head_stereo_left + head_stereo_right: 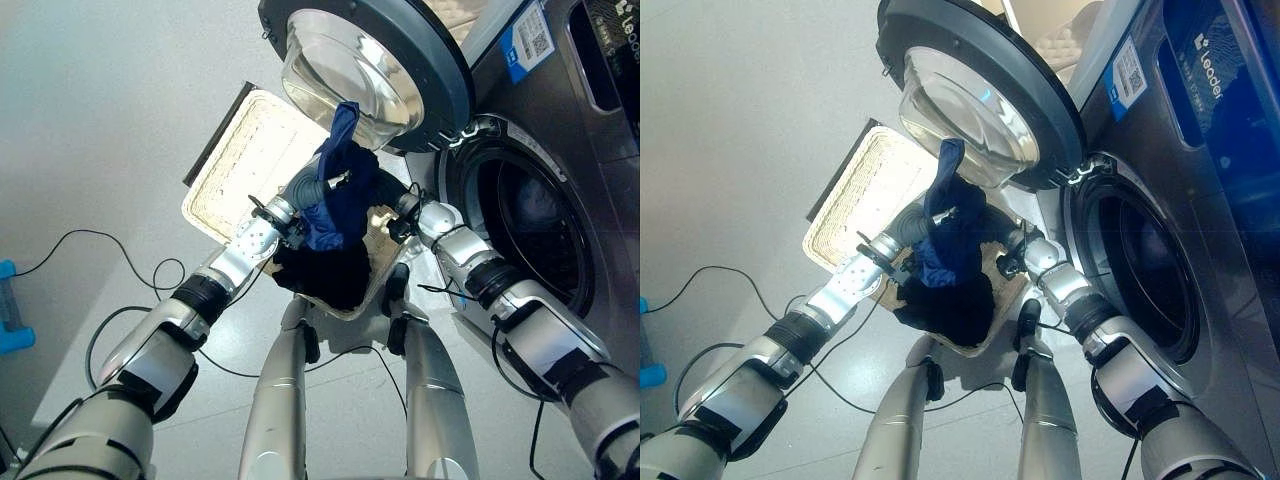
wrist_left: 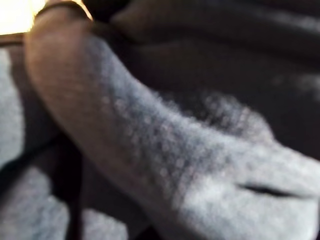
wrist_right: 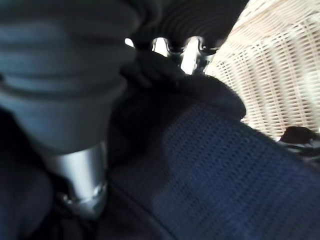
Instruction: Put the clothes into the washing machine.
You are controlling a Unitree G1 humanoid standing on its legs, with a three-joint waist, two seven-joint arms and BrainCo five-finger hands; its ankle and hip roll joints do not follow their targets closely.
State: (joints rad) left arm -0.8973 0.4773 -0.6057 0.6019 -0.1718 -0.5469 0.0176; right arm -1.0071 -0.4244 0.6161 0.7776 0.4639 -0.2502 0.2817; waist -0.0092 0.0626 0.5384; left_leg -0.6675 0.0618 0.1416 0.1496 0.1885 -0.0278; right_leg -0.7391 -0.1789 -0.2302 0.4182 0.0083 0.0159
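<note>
You see both arms reaching into a wicker basket (image 1: 235, 165) on the floor (image 1: 90, 120), with the washing machine (image 1: 590, 190) at about 3 o'clock from it, its round glass door (image 1: 365, 65) swung open above the basket at 12 o'clock. A blue garment (image 1: 335, 195) is lifted between the two hands, one end sticking up toward the door glass, and a black garment (image 1: 325, 270) hangs below it over the basket's near edge. Your left hand (image 1: 300, 205) is buried in the blue cloth at 9 o'clock of the bundle; its fingers are closed on the cloth. Your right hand (image 1: 395, 205) sits at 3 o'clock of the bundle, its fingers hidden in cloth, so their state cannot be told. The machine's drum opening (image 1: 530, 230) is dark.
</note>
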